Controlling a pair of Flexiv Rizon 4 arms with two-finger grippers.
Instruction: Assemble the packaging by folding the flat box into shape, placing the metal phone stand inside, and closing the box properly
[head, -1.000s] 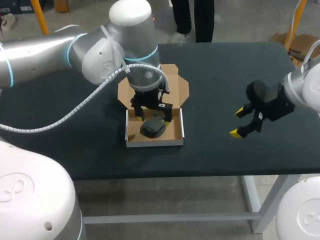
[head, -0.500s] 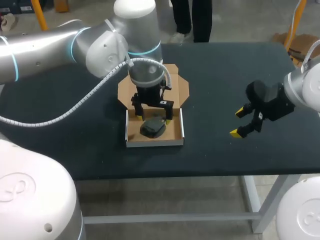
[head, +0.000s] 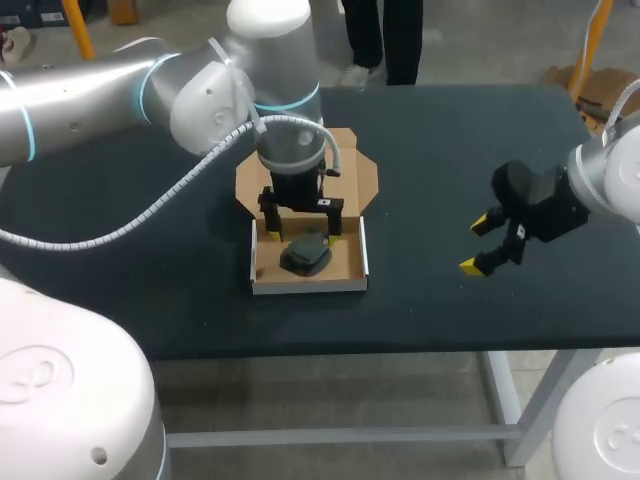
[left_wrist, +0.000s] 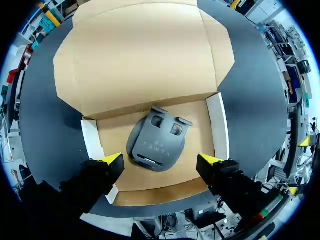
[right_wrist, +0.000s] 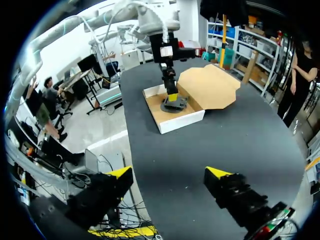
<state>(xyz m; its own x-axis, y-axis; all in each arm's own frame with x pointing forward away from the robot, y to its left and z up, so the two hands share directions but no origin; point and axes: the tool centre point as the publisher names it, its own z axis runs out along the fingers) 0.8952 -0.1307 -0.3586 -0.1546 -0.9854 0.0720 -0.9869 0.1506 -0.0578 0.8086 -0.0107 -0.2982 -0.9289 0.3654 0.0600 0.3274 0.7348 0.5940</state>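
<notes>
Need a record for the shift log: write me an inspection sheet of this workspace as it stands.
Surface: dark table, with the box left of its middle.
Job's things: box folded into a tray, its lid open and lying flat behind it; phone stand lying inside the tray.
Clutter: nothing seen.
Grippers: left gripper open, over the tray, one finger on each side of the stand, not touching it; right gripper open and empty, over the table to the right of the box.
Cables: white ribbed hose hanging along the left arm.
Surroundings: nothing seen reaching over the table.
</notes>
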